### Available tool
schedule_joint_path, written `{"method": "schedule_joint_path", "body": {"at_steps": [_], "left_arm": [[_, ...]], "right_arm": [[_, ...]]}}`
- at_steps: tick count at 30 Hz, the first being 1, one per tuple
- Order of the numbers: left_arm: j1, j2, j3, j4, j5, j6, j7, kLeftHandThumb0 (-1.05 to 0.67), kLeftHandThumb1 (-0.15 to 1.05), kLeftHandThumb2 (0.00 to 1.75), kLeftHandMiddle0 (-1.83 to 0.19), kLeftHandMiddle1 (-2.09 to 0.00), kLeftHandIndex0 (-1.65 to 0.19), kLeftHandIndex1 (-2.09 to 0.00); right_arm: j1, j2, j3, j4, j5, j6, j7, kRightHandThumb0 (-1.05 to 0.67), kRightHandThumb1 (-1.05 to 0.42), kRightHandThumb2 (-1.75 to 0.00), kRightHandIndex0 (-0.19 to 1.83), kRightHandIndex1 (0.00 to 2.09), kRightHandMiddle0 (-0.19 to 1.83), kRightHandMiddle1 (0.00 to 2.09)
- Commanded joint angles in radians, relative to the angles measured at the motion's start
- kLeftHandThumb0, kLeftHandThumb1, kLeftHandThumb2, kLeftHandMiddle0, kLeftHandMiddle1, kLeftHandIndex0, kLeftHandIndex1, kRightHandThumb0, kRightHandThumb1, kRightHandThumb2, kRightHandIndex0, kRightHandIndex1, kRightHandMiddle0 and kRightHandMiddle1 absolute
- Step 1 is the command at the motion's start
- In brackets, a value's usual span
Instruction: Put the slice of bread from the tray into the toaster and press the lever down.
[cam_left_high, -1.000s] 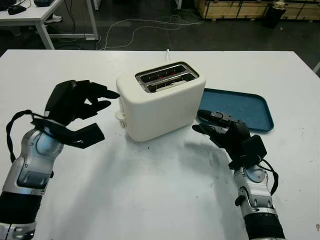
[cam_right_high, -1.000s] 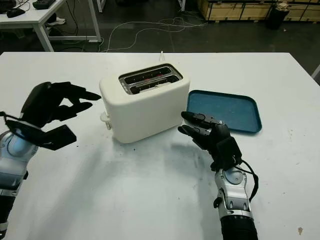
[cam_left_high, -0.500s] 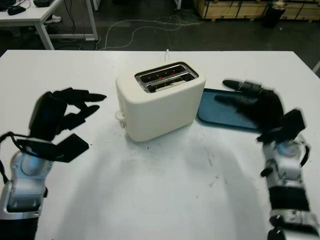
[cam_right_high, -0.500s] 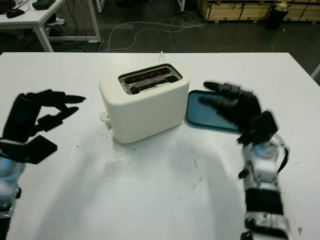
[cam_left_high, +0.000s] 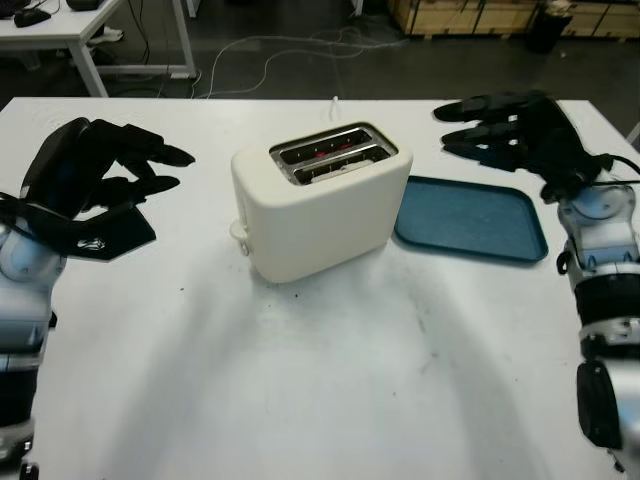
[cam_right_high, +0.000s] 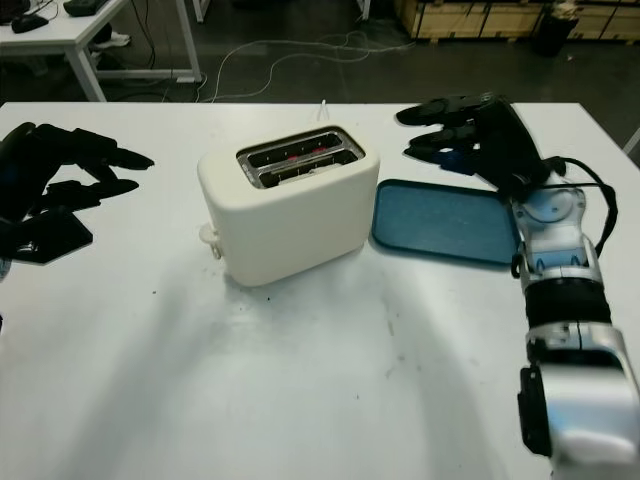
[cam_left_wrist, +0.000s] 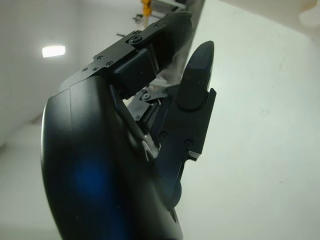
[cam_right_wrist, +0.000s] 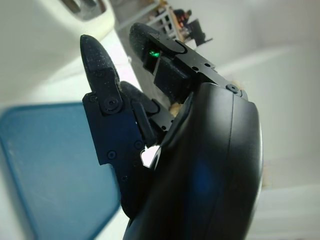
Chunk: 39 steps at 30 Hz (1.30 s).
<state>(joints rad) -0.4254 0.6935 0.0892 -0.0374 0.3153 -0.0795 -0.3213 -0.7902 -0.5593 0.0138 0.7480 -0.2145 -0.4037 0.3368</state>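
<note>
A cream two-slot toaster (cam_left_high: 320, 200) stands mid-table, with a red glow inside its slots and its lever knob (cam_left_high: 240, 232) low on the left end. To its right lies a blue tray (cam_left_high: 470, 218) whose surface is bare. My left hand (cam_left_high: 150, 195) hangs open in the air, well to the left of the toaster and apart from it. My right hand (cam_left_high: 465, 135) is open and raised over the tray's far edge, fingers pointing toward the toaster's top. The right wrist view has the tray (cam_right_wrist: 45, 150) below the fingers (cam_right_wrist: 107, 115) and the toaster's corner (cam_right_wrist: 65, 20) beyond them.
The white table (cam_left_high: 320, 380) stretches wide in front of the toaster. Its far edge drops to a dark floor with cables (cam_left_high: 280, 50). Another white table (cam_left_high: 90, 30) stands at the back left and wooden crates (cam_left_high: 470, 15) at the back right.
My right hand rose from beside the toaster's front and swung up over the tray's far side. My left hand drew back leftward, away from the toaster's lever end.
</note>
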Motion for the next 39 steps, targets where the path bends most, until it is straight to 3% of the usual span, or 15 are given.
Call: {"method": "schedule_joint_path", "body": {"at_steps": [1,10,39], "left_arm": [[-0.048,0.028,-0.028,0.005,0.024,0.034,-0.035,-0.3,0.79,0.0,-0.93,-0.97,-1.21,-0.05],[-0.124,0.027,-0.085,0.039,0.067,0.054,-0.045,-0.22,0.77,0.0,-1.01,-0.84,-1.24,-0.04],[-0.093,0.011,-0.091,0.041,0.074,0.048,-0.015,-0.23,0.8,0.0,-0.94,-0.98,-1.24,-0.04]], "right_arm": [[-0.047,-0.015,0.025,0.03,-0.038,-0.049,-0.031,-0.5,-0.77,0.0,1.09,0.05,1.0,0.02],[-0.114,-0.036,0.082,0.09,-0.123,-0.142,-0.102,-0.52,-0.8,-0.01,1.11,0.08,1.02,0.02],[-0.122,-0.06,0.099,0.116,-0.153,-0.18,-0.153,-0.47,-0.8,0.0,1.04,0.14,1.01,0.01]]}}
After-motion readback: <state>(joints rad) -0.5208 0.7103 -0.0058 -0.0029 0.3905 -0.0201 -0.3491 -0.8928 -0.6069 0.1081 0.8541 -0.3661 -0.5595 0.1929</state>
